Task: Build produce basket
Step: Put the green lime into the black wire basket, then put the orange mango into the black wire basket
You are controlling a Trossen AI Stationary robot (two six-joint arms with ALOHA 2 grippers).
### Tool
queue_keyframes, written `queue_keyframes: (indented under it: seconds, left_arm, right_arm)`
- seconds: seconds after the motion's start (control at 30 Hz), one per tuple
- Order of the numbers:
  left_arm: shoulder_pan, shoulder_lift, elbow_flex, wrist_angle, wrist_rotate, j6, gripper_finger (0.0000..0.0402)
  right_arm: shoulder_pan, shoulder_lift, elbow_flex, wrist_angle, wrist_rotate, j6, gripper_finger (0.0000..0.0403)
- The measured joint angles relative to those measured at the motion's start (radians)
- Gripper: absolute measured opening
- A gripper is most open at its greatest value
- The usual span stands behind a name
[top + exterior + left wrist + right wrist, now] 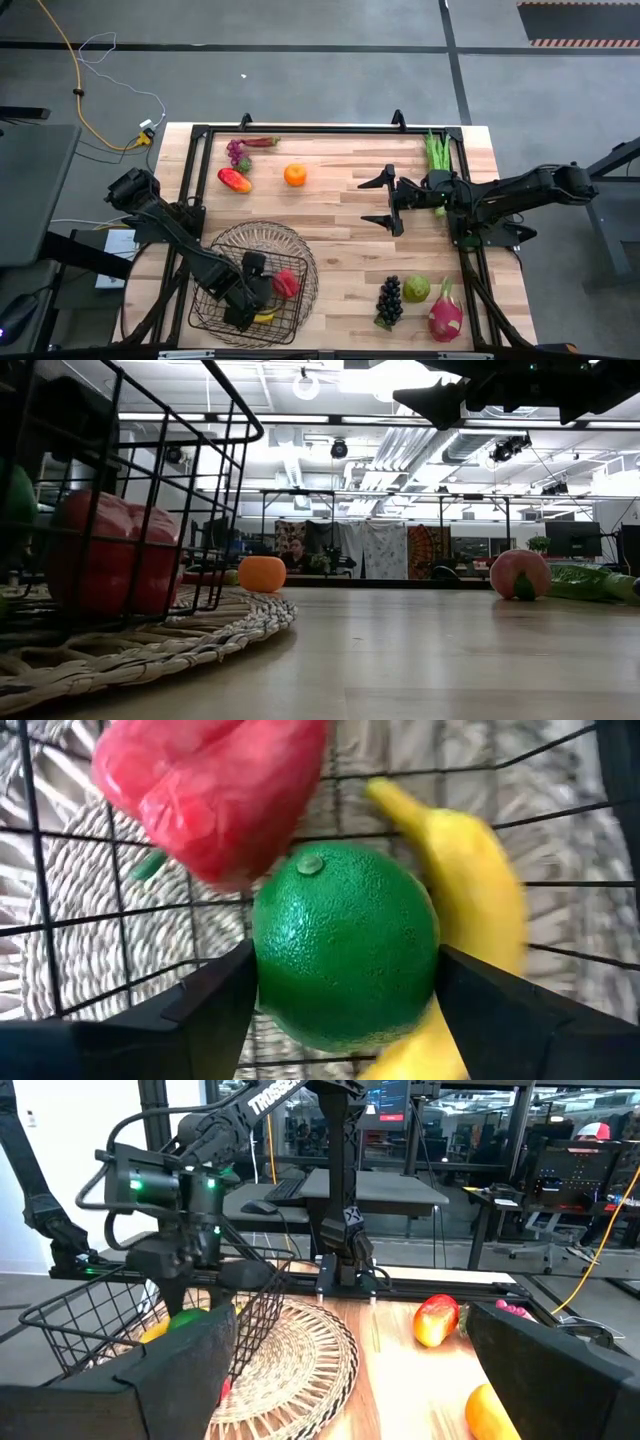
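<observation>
My left claw [345,995] clasps the round green lime [345,945] inside the dark wire-mesh basket [300,250]; I should spread wide, then lift straight up.

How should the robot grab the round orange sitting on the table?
Probably from straight above, fingers closing across its widest middle. The orange is a plain ball with no handle, and bare wood lies all round it, the mango well aside. The open right gripper hovers nearest.

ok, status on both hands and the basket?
Left hand in basket, fingers around lime. Right hand open, hovering mid-table. Nothing in the way.
</observation>
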Motion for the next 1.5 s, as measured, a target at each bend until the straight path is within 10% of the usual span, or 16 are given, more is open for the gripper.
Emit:
queue_keyframes:
  seconds: [1.07, 1.5]
  left_arm:
    - [0.096, -0.185, 0.011, -0.078, 0.051, 0.076, 0.0303]
    - [0.248, -0.565, -0.043, 0.076, -0.301, 0.416, 0.0303]
  right_arm:
    - [0.0, 0.0, 0.0, -0.009, 0.0, -0.016, 0.0387]
    - [0.0, 0.0, 0.0, -0.008, 0.0, -0.034, 0.0387]
